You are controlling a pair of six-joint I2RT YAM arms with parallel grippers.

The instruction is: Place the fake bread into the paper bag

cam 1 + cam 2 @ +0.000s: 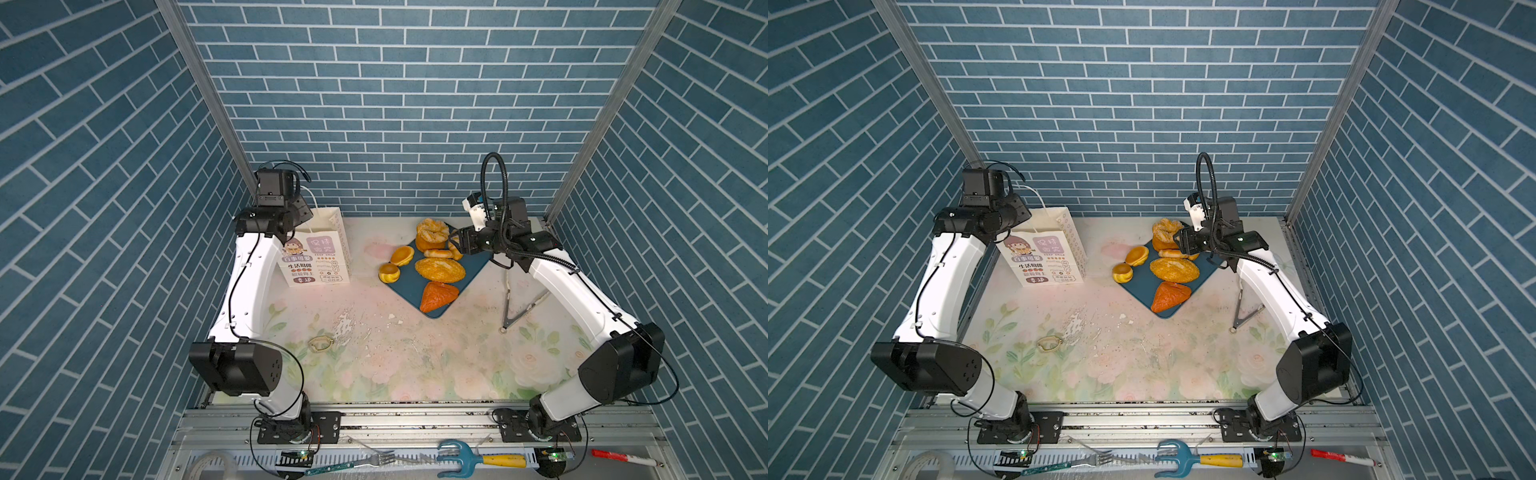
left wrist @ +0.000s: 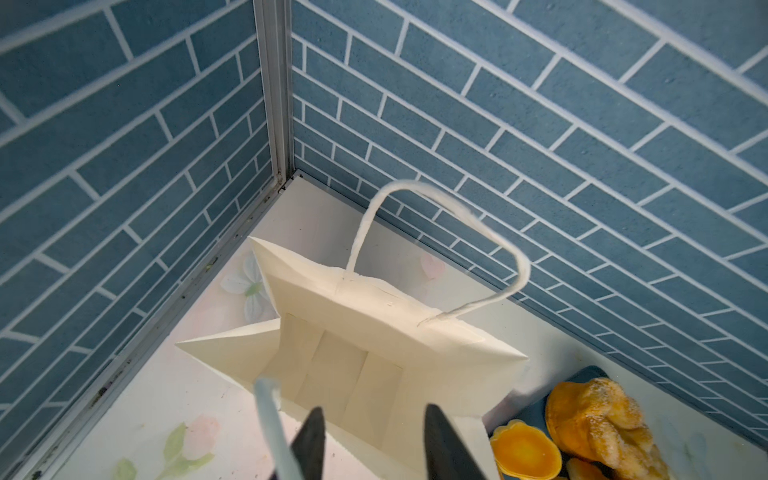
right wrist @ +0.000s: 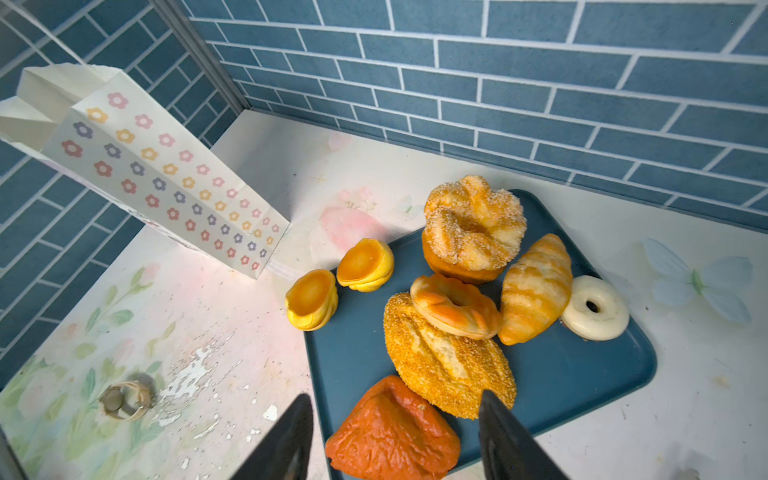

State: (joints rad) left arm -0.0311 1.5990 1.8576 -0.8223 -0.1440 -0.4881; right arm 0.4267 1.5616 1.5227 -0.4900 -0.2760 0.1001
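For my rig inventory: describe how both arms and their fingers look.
The left arm and right arm are white shells with bulky black joint housings. Thin black cables run along each; the right also carries a looping ribbed black hose. The fingers are dark, tapered wedges.

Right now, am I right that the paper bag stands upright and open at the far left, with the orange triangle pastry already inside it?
Not quite: the paper bag does stand upright and open at the far left, but the orange triangle pastry lies on the near corner of the dark teal tray, as both top views show.
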